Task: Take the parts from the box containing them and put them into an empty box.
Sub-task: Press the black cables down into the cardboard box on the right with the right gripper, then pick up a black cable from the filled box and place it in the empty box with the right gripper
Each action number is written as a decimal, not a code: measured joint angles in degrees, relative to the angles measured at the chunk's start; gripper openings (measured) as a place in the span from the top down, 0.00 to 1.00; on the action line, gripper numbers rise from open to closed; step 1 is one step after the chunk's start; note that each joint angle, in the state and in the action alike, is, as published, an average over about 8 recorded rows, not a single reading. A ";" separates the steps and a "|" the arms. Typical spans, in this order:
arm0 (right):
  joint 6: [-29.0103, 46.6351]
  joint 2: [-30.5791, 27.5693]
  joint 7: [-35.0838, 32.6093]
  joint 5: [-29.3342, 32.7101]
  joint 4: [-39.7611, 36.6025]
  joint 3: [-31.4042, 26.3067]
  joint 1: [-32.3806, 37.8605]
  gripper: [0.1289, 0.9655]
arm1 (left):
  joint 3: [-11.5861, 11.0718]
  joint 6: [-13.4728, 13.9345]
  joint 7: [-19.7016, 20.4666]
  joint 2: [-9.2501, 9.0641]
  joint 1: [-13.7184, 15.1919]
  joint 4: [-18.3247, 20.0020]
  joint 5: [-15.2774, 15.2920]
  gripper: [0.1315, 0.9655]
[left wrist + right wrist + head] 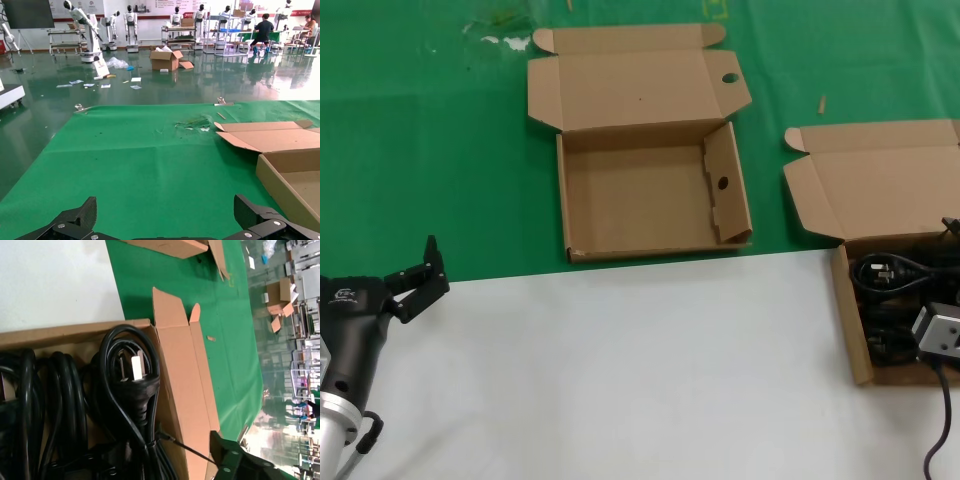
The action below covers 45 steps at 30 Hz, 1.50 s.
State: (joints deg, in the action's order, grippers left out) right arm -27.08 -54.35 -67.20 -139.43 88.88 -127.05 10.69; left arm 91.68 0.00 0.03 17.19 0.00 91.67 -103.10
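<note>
Black coiled cords [125,405] fill our source box [852,330], right of the empty box [650,205] on the tabletop [620,370]. Our right tool [945,335] hovers over them, its opening unclear; our left tool [415,280] waits spread wide, holding nothing.

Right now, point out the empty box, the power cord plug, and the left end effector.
empty box [635,205]: head view, bare floor of the box.
power cord plug [136,374]: right wrist view, plug body behind the prongs.
left end effector [420,278]: head view, between its open fingertips.

Cords [886,272] uncovered — lid [880,175] behind
</note>
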 joint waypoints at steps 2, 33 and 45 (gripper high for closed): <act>0.10 -0.26 0.45 -0.06 -0.14 -0.19 0.12 0.42 | 0.00 0.00 0.00 0.00 0.00 0.00 0.00 0.00; -2.32 -3.43 4.31 0.46 5.78 0.70 -1.50 0.92 | 0.00 0.00 -0.01 0.00 0.00 0.00 -0.01 0.00; -3.55 1.86 1.42 0.26 12.60 -2.66 2.06 0.92 | 0.00 0.00 -0.01 0.00 0.00 0.00 -0.01 0.00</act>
State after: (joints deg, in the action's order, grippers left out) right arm -30.63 -52.50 -65.79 -139.17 101.47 -129.71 12.75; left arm 91.68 0.00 0.02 17.19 0.00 91.67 -103.11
